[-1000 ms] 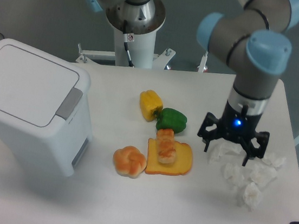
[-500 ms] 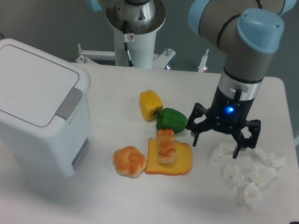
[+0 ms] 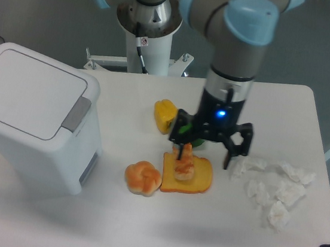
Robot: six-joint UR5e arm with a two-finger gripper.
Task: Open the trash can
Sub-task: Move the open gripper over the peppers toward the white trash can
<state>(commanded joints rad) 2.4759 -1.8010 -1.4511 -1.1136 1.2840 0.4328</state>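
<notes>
The trash can (image 3: pixel 30 120) is a large white boxy bin at the left of the table. Its flat lid (image 3: pixel 27 90) lies shut, with a grey push-tab (image 3: pixel 77 113) at its right rim. My gripper (image 3: pixel 204 155) hangs open and empty above the food in the middle of the table, well to the right of the bin. Its fingers (image 3: pixel 230 159) point down, the left one over the toast, the other to the right of it.
A bread roll (image 3: pixel 142 178), a slice of toast (image 3: pixel 187 174) with a fried piece on it, a yellow pepper (image 3: pixel 164 114) and a partly hidden green pepper (image 3: pixel 182 124) lie mid-table. Crumpled white tissues (image 3: pixel 274 186) lie at the right. The arm's base (image 3: pixel 147 34) stands behind.
My gripper has moved left, from above the tissues to above the toast and green pepper. It stays open. The trash can's lid has not moved.
</notes>
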